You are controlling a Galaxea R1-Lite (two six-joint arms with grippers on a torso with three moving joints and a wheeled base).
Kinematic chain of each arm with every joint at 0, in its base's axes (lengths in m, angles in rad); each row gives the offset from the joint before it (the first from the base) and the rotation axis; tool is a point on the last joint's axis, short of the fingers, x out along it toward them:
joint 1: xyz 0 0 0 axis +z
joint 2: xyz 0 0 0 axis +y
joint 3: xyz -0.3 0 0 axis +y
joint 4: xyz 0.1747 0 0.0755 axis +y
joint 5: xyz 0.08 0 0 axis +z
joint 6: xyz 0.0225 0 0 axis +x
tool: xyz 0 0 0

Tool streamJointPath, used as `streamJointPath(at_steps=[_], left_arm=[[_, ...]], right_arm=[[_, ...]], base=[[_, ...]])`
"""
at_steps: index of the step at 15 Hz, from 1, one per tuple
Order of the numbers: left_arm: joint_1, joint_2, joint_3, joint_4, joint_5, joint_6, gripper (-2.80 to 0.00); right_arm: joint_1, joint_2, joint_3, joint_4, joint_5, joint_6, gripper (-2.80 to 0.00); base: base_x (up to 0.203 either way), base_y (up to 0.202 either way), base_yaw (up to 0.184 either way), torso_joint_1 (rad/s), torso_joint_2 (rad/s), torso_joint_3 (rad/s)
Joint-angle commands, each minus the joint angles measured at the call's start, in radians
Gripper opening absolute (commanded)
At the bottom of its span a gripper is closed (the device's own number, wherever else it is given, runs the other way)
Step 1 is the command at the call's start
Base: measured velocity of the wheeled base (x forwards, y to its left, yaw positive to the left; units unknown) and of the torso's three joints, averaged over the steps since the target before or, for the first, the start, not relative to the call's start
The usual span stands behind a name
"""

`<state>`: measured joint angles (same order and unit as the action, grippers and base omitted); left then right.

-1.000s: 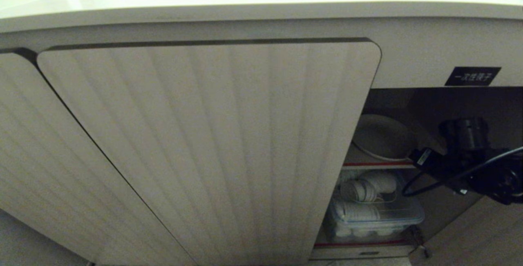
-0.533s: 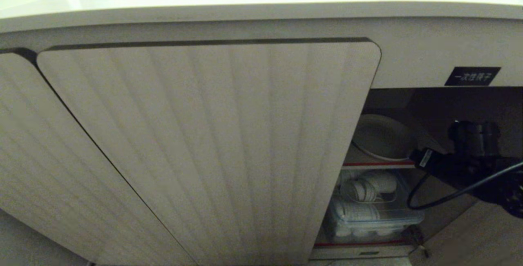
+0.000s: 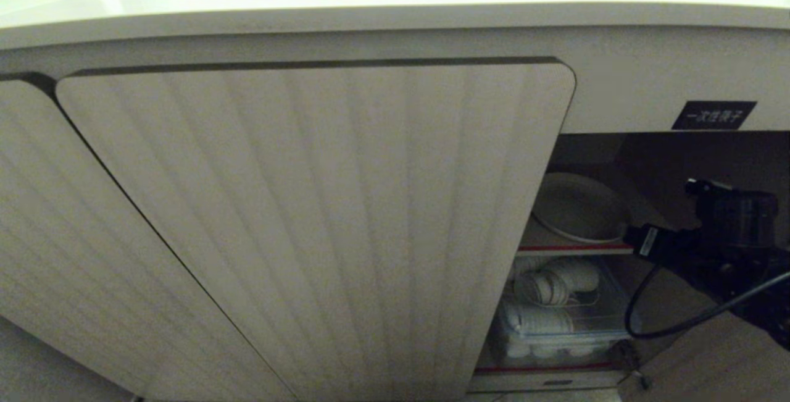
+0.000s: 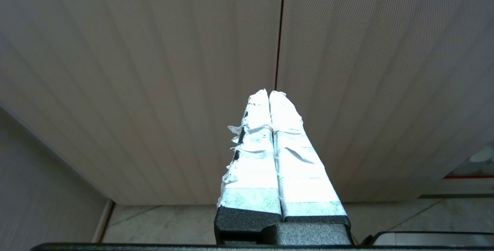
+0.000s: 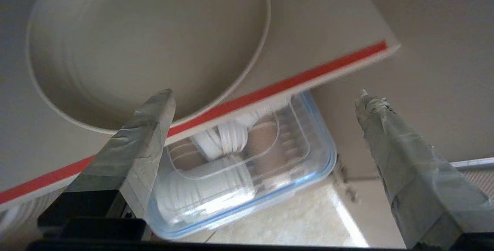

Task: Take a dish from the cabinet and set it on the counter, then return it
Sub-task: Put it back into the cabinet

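The dish (image 3: 577, 207), a plain cream plate, lies on the red-edged upper shelf (image 3: 574, 247) inside the open part of the cabinet (image 3: 321, 217), under the counter (image 3: 370, 0). My right arm (image 3: 728, 247) reaches in from the right, just outside the shelf's front edge. In the right wrist view the right gripper (image 5: 265, 95) is open wide and empty. The dish (image 5: 146, 39) lies a short way beyond its fingertips, one of which overlaps the rim. The left gripper (image 4: 269, 93) is shut and empty, parked facing closed ribbed doors.
A clear lidded box (image 3: 561, 322) of stacked white cups sits on the lower shelf, below the dish; the right wrist view shows this box (image 5: 239, 166) too. A black label (image 3: 713, 115) is above the opening. The opened door (image 3: 710, 365) stands at lower right.
My right arm has shifted to the right in the head view, with its wrist turning. The dish and the left arm have not moved.
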<state>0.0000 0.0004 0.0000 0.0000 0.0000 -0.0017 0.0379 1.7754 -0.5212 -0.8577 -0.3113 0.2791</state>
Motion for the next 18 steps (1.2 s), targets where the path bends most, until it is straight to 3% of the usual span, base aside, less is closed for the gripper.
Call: streamJointPath(at_steps=[1,6,7,18], left_arm=[[0.0,0.0,0.0,0.0,0.0,0.0,-2.8],[0.0,0.0,0.0,0.0,0.0,0.0,-2.8],[0.0,0.0,0.0,0.0,0.0,0.0,-2.8],[0.0,0.0,0.0,0.0,0.0,0.0,-2.8]], right_arm=[[-0.001,-0.013,0.019,-0.019,-0.001,-0.011,0.0],[0.0,-0.043,0.06,-0.041,0.0,-0.033,0.0],[0.0,-0.048,0.069,-0.053,0.0,-0.046,-2.8],[0.0,-0.143,0.181,-0.113,0.004,-0.088,-2.8]], base=[[0.0,0.0,0.0,0.0,0.0,0.0],[0.0,0.0,0.0,0.0,0.0,0.0],[0.0,0.0,0.0,0.0,0.0,0.0],[0.0,0.0,0.0,0.0,0.0,0.0]])
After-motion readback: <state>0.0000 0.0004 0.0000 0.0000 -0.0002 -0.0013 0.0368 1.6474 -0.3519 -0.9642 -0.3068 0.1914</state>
